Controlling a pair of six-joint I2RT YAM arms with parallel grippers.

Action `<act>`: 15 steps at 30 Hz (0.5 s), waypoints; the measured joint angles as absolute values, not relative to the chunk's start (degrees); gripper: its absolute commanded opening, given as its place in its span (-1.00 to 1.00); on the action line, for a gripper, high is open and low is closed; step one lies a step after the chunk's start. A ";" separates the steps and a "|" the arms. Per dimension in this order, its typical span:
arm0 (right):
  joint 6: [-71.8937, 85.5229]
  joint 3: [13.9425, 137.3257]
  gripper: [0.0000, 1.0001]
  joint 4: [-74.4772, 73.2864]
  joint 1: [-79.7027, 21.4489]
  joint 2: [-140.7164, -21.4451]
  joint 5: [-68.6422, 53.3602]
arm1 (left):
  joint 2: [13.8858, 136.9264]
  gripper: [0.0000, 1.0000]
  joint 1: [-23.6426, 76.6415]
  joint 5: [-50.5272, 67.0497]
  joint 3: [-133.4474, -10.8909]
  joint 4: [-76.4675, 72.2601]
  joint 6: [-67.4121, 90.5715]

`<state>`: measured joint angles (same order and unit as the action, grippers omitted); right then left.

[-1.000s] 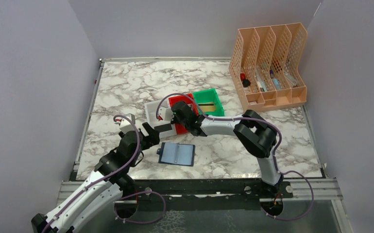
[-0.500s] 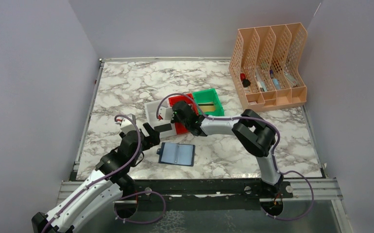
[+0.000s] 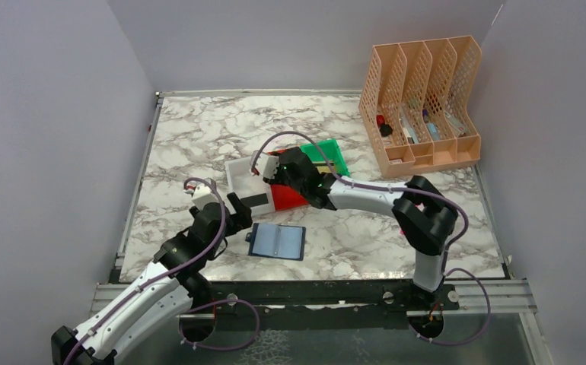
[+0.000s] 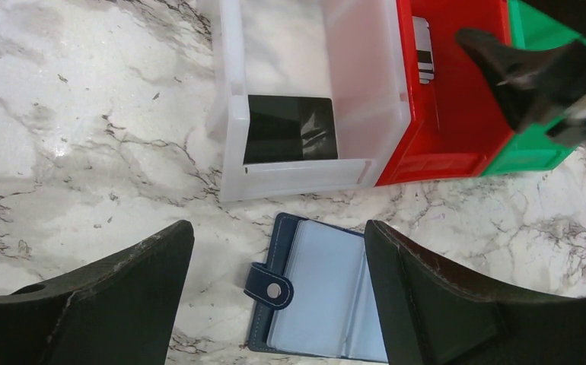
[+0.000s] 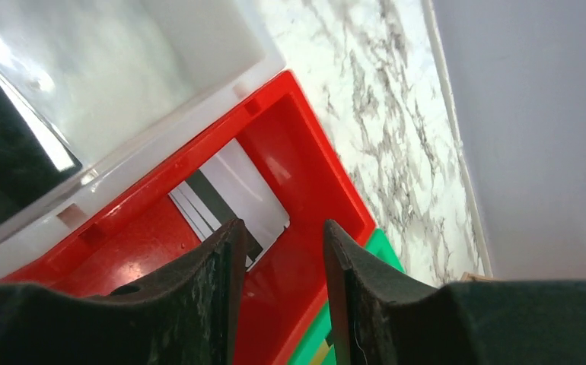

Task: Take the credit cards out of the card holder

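The dark navy-blue folding card holder (image 4: 316, 296) lies open on the marble worktop (image 4: 84, 114) with its pale-blue sleeves facing up. It sits just to the right of the left hand (image 4: 275, 228), whose fingers stand wide apart and hold nothing. Just beyond the holder, a black plastic card (image 4: 290, 139) lies flat in the white plastic bin (image 4: 233, 91). A silvery-grey striped card (image 5: 233, 194) lies in the adjoining red plastic bin (image 5: 316, 179). The right hand (image 5: 281, 228) hangs over that red bin, its fingers partly apart and empty, with the card below them.
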<state>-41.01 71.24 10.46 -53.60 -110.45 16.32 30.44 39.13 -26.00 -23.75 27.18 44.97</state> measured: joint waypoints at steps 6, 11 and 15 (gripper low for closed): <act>-31.64 67.92 0.00 10.13 -53.23 -100.68 13.15 | 31.64 0.72 39.13 -24.23 -23.75 27.00 44.80; -14.81 59.94 0.00 8.97 -53.15 -90.78 11.07 | 32.97 0.69 39.13 -18.70 -23.75 23.70 42.57; 4.40 53.80 -0.03 4.84 -53.04 -84.12 7.53 | 36.45 0.62 39.13 -11.73 -23.57 17.26 39.99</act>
